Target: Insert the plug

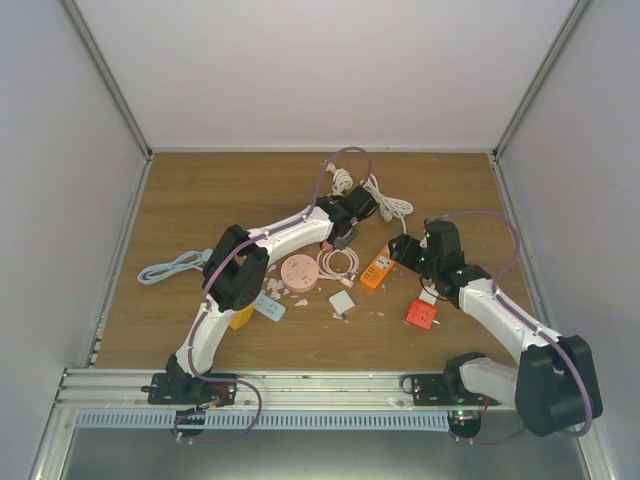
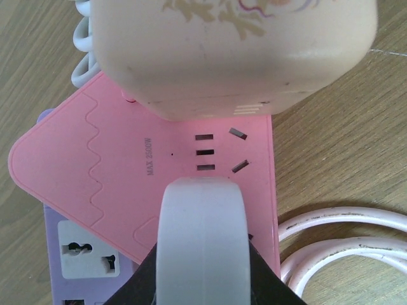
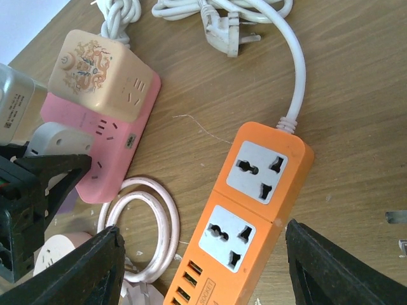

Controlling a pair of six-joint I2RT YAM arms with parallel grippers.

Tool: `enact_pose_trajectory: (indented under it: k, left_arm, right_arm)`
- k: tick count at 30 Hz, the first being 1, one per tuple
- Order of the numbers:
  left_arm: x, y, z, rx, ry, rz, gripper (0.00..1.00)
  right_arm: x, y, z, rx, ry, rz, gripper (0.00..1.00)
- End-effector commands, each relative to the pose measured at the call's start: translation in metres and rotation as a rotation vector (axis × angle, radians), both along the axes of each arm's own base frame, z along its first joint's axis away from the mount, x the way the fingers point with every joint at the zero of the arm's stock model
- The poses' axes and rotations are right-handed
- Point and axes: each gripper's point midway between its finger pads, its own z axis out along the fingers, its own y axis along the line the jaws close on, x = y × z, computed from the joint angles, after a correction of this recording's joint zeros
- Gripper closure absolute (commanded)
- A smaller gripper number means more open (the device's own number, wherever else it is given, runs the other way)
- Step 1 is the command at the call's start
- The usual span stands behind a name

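I hold the white plug (image 2: 202,235) low over the pink power strip (image 2: 108,152), near its free slots, to line it up, I judge, beside the beige cube adapter (image 2: 229,57). My left gripper (image 2: 202,283) is clamped on the plug; my right gripper (image 3: 203,229) hangs wide open over the orange strip (image 3: 254,203)

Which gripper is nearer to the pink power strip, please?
Left. The left gripper holds a white plug just over the pink power strip; the right gripper hovers above the orange power strip beside it.
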Motion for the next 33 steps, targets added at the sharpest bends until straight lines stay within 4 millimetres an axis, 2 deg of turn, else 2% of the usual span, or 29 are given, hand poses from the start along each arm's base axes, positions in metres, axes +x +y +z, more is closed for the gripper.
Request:
enact_pose_trajectory:
  k: [1,10,18,21,25,30,33]
  left_arm:
    - [-0.004,0.0,-0.019,-0.008,0.048,-0.015,1.0]
    - [-0.007,0.014,-0.034,0.031,0.037,0.006,1.0]
    - [-0.024,0.023,-0.056,0.003,0.086,0.009,1.0]
    - [-0.025,0.024,-0.057,-0.014,0.101,0.009,1.0]
    - [-0.018,0.019,-0.039,-0.049,0.078,0.037,0.99]
    - [-0.005,0.005,0.01,-0.131,0.017,0.051,0.72]
    - [0.001,-0.001,0.038,-0.185,-0.021,0.066,0.62]
  right_arm:
    - [0.001,-0.004,-0.004,0.002,0.009,-0.016,0.3]
    - [0.003,-0.005,0.0,-0.002,-0.001,-0.025,0.3]
    - [0.003,-0.003,0.001,0.007,0.002,-0.018,0.3]
    - [0.002,-0.003,0.002,0.006,0.001,-0.017,0.3]
    - [0.002,-0.004,0.004,0.007,-0.004,-0.019,0.3]
    - [0.001,-0.004,0.003,0.009,-0.003,-0.023,0.3]
    - [0.001,-0.004,0.003,0.01,-0.001,-0.022,0.3]
